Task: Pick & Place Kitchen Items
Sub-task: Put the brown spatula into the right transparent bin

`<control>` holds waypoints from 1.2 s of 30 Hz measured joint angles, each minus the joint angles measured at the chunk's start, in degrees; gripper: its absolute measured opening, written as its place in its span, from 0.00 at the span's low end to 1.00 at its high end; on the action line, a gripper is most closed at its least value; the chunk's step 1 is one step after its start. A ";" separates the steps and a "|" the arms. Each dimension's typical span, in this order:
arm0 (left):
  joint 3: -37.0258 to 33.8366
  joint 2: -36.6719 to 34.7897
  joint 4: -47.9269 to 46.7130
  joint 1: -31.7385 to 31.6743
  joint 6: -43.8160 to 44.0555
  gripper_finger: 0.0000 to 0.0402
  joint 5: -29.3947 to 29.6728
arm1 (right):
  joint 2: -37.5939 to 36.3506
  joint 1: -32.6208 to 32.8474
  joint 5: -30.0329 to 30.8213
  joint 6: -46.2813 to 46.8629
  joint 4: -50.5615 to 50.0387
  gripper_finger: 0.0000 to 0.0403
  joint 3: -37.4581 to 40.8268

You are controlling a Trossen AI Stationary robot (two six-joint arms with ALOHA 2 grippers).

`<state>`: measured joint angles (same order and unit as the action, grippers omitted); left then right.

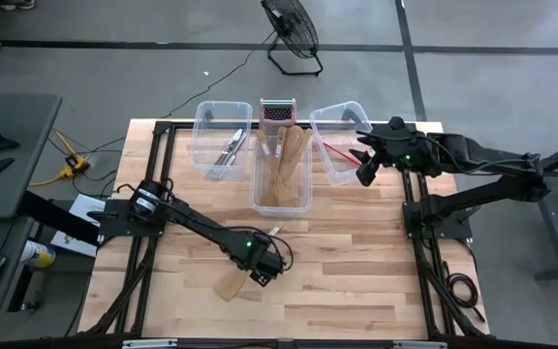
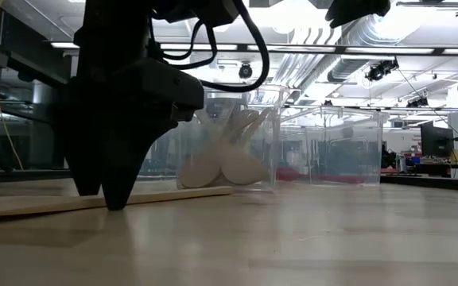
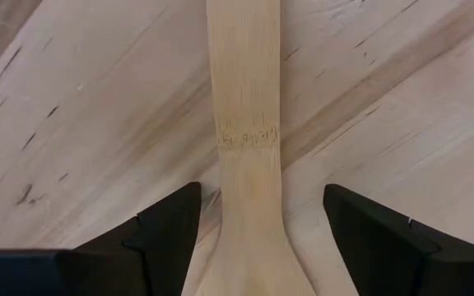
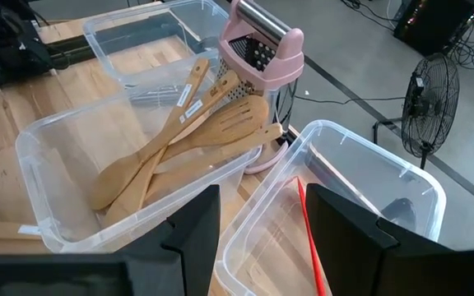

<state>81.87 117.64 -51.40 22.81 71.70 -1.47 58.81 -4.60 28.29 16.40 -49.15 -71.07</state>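
One pale wooden spatula (image 1: 234,282) is found lying flat on the counter (image 1: 356,271), near-left of centre, outside the bins. The left pincer (image 1: 263,274) is lowered directly over it, fingers spread wide and nothing pinched. In the left wrist view the handle (image 3: 243,123) runs straight between the two fingers (image 3: 167,226), its long axis crossing the closing line squarely; in the low view the fingertips are seen at counter level, either side of the wood. A closing move is judged to be all that remains for the grasp. The right pincer (image 1: 366,165) is held partly open and empty above the far-right bin (image 1: 342,116), well apart from the spatula.
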 joint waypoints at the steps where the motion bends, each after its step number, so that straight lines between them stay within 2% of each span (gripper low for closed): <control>1: -0.03 0.27 0.22 0.00 -0.15 0.65 -0.36 | 0.00 0.00 0.02 0.00 0.00 0.43 0.00; 7: 0.00 1.06 0.35 -0.04 -0.37 0.61 -2.26 | 0.00 0.00 0.02 -0.17 -0.07 0.43 0.00; 22: -0.06 1.25 -0.43 0.00 0.50 0.22 -4.49 | 0.00 0.00 -0.35 -0.16 -0.42 0.43 0.00; 30: -0.14 0.37 -0.39 0.07 -2.27 0.21 -6.57 | -1.14 0.00 -1.35 -0.20 -1.02 0.43 0.00; 36: -0.43 -2.09 -0.26 0.16 -2.81 0.21 -5.99 | -2.61 0.00 -1.50 -0.57 -1.10 0.43 0.00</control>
<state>81.44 115.56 -51.67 22.96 68.89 -7.46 56.20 -4.60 26.79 15.83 -50.25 -71.07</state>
